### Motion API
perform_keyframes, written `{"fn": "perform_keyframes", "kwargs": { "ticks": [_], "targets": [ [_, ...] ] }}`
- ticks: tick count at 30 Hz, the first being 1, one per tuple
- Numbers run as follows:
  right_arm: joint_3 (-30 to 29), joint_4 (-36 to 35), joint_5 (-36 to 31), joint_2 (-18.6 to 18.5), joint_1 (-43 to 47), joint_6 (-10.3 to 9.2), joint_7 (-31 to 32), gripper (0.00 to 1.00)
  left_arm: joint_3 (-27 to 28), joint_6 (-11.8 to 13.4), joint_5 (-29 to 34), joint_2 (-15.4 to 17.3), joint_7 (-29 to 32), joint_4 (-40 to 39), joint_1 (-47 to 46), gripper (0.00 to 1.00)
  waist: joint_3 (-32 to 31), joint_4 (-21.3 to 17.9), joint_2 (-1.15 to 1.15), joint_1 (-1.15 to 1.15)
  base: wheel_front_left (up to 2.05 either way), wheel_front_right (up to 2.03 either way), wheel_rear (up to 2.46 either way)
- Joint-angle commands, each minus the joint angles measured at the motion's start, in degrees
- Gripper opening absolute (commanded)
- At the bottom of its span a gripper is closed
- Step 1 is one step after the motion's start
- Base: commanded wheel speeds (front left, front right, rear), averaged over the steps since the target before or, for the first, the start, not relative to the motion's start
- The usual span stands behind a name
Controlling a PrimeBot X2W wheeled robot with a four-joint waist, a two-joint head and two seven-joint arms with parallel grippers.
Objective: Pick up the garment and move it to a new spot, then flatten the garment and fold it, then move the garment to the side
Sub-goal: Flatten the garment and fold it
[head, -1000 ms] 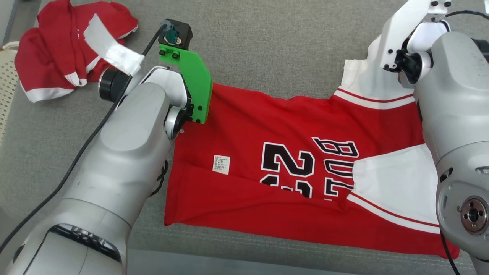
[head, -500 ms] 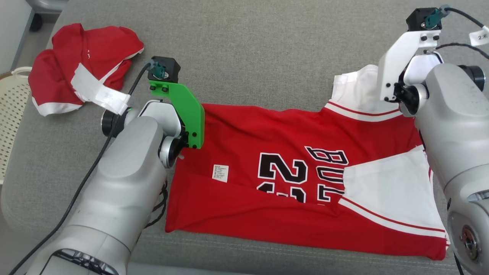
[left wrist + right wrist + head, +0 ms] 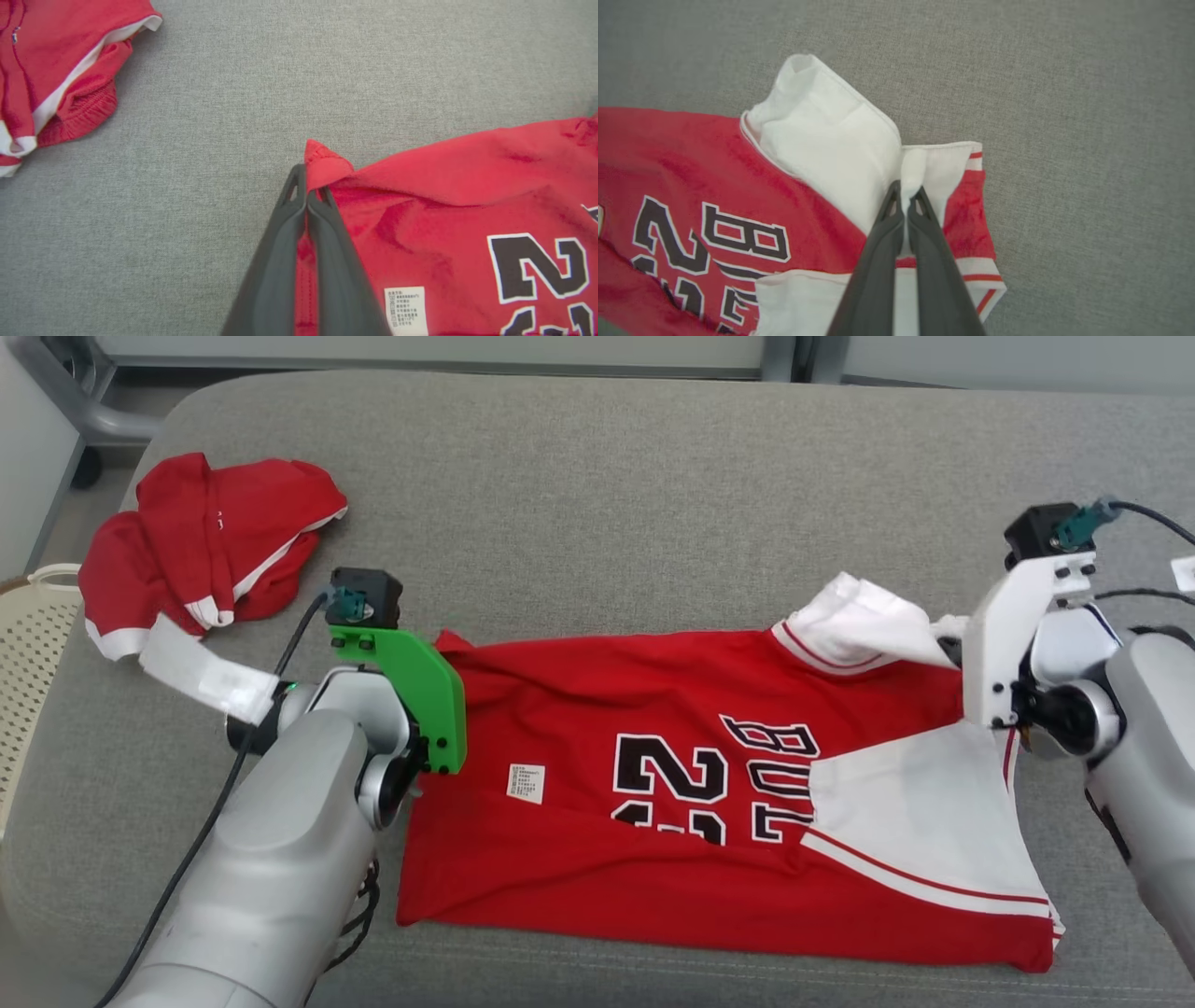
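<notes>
garments 2: jersey, red heap | left gripper, right gripper: 2 | basket 1

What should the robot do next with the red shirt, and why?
Probably lift both pinched corners slightly and carry them toward the near edge. The left gripper is shut on the far hem corner of the red shirt, the right gripper on its white part, and it lies spread out.

Grey fabric couch; cream perforated basket at its left edge
</notes>
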Motion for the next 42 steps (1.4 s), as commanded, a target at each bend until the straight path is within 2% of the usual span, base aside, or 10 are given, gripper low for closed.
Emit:
{"fn": "perform_keyframes", "kwargs": {
  "ticks": [1, 8, 16, 28, 31, 32, 35, 36, 37, 42],
  "targets": [
    [0.0, -2.1, 1.1, -1.2, 2.0, -0.01, 0.9, 0.00, 0.0, -0.4, 0.2, 1.0, -0.8, -0.3, 1.3, 0.00, -1.0, -0.6, 0.00, 0.00, 0.00, 0.00, 0.00],
    [-3.7, -17.1, 4.3, -5.2, 12.9, 0.00, 6.0, 0.00, -1.1, -2.2, 1.5, 2.8, -8.4, -2.2, 5.5, 0.00, -2.9, -1.4, 0.00, 0.00, 0.00, 0.00, 0.00],
    [-8.6, -30.3, 3.2, -3.8, 23.2, 0.00, 13.1, 0.00, -2.5, -2.6, 3.1, 3.6, -14.9, -1.4, 8.8, 0.00, -3.7, -2.1, 0.00, 0.00, 0.00, 0.00, 0.00],
    [-12.1, -38.4, 2.1, -0.4, 32.0, 0.00, 19.2, 0.00, -2.7, -2.2, 1.7, 3.1, -16.9, 1.8, 11.9, 0.00, -4.8, -2.2, 0.00, 0.00, 0.00, 0.00, 0.00],
    [-12.0, -39.5, 2.3, 0.2, 33.6, 0.00, 20.4, 0.00, -2.8, -2.2, 1.6, 3.2, -16.9, 2.7, 12.4, 0.06, -5.2, -2.3, 0.00, 0.00, 0.00, 0.00, 0.00],
    [-12.0, -39.5, 2.3, 0.3, 34.1, 0.00, 20.8, 0.00, -2.8, -2.2, 1.4, 3.0, -16.6, 3.0, 12.7, 0.13, -5.4, -2.4, 0.00, 0.00, 0.00, 0.00, 0.00],
    [-11.7, -39.6, 2.0, 0.7, 35.5, 0.00, 21.4, 0.39, -3.0, -2.5, 1.0, 2.7, -16.1, 3.8, 13.0, 0.38, -5.7, -2.4, 0.00, 0.00, 0.00, 0.00, 0.00],
    [-12.3, -39.2, 1.4, 1.1, 35.8, 0.00, 21.2, 1.00, -3.0, -2.3, 0.9, 2.7, -15.9, 4.1, 13.1, 0.49, -5.7, -2.5, 0.00, 0.00, 0.00, 0.00, 0.00],
    [-12.5, -39.3, 0.8, 1.4, 35.8, 0.01, 20.3, 1.00, -2.8, -2.1, 0.5, 2.6, -15.5, 4.5, 13.3, 1.00, -5.8, -2.5, 0.00, 0.00, 0.00, 0.00, 0.00],
    [-12.4, -37.9, -0.7, 2.9, 36.7, 0.00, 19.0, 1.00, -2.9, -1.9, 0.1, 2.2, -15.3, 5.2, 13.7, 1.00, -6.3, -2.5, 0.00, 0.00, 0.00, 0.00, 0.00]
  ]
}}
